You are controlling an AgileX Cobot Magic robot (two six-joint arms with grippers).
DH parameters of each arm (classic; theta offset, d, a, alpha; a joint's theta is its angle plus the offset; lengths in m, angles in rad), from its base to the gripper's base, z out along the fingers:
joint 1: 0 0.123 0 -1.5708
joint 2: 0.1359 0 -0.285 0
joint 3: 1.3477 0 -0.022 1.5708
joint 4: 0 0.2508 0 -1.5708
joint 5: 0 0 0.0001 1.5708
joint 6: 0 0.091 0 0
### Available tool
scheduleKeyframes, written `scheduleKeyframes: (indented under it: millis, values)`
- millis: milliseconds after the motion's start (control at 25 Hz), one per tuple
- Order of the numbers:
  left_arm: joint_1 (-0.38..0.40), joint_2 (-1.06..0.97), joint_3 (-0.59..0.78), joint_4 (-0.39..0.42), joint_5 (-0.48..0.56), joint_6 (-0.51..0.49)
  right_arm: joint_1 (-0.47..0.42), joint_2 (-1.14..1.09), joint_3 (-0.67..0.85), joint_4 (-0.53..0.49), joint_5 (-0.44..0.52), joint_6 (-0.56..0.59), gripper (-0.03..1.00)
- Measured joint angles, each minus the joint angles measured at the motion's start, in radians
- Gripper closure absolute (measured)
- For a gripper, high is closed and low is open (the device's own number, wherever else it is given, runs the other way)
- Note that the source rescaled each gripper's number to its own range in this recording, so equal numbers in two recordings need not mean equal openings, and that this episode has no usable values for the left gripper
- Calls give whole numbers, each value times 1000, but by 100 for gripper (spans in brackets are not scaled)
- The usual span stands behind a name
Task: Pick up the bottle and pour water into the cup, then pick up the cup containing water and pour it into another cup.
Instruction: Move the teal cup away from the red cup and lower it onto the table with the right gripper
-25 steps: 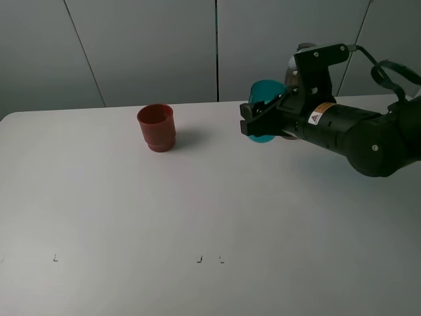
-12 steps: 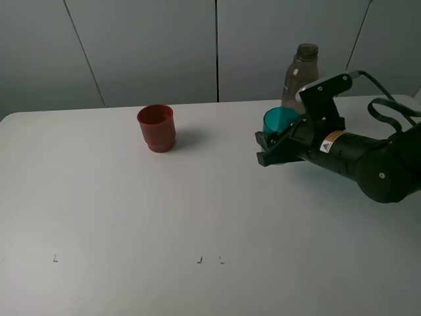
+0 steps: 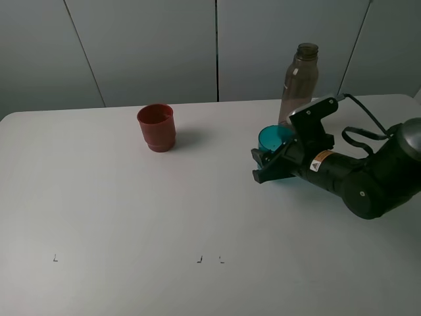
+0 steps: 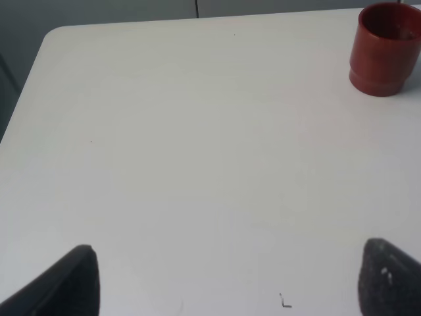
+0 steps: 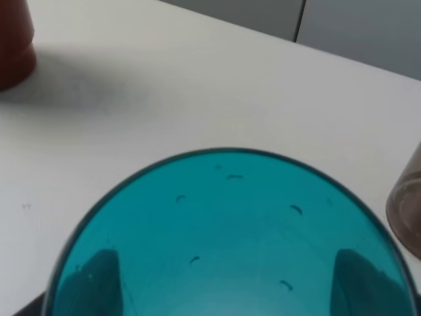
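The teal cup (image 3: pixel 273 137) stands upright, low over the white table (image 3: pixel 197 210), in front of the smoky bottle (image 3: pixel 299 82). My right gripper (image 3: pixel 263 166) is shut on the cup. In the right wrist view its dark fingers (image 5: pixel 97 280) show through both sides of the cup (image 5: pixel 227 224). I cannot tell whether the cup's base touches the table. The red cup (image 3: pixel 156 127) stands alone to the left, and it also shows in the left wrist view (image 4: pixel 385 49). My left gripper (image 4: pixel 227 283) is open over bare table, holding nothing.
The bottle (image 5: pixel 408 210) is close behind the teal cup on its right side. The red cup's edge (image 5: pixel 13 46) sits at the far left of the right wrist view. Small pencil marks (image 3: pixel 209 259) lie near the table's front.
My right gripper has come down with the teal cup from a raised position in front of the bottle to just above the table. The bottle is now uncovered. The red cup has not moved.
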Motion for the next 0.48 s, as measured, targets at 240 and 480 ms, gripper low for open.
scheduleKeyframes:
  millis: [240,480]
  values:
    - [0,0,0,0,0,0,0,6,0,0,-6,0,89]
    - [0,0,0,0,0,0,0,7,0,0,-6,0,89]
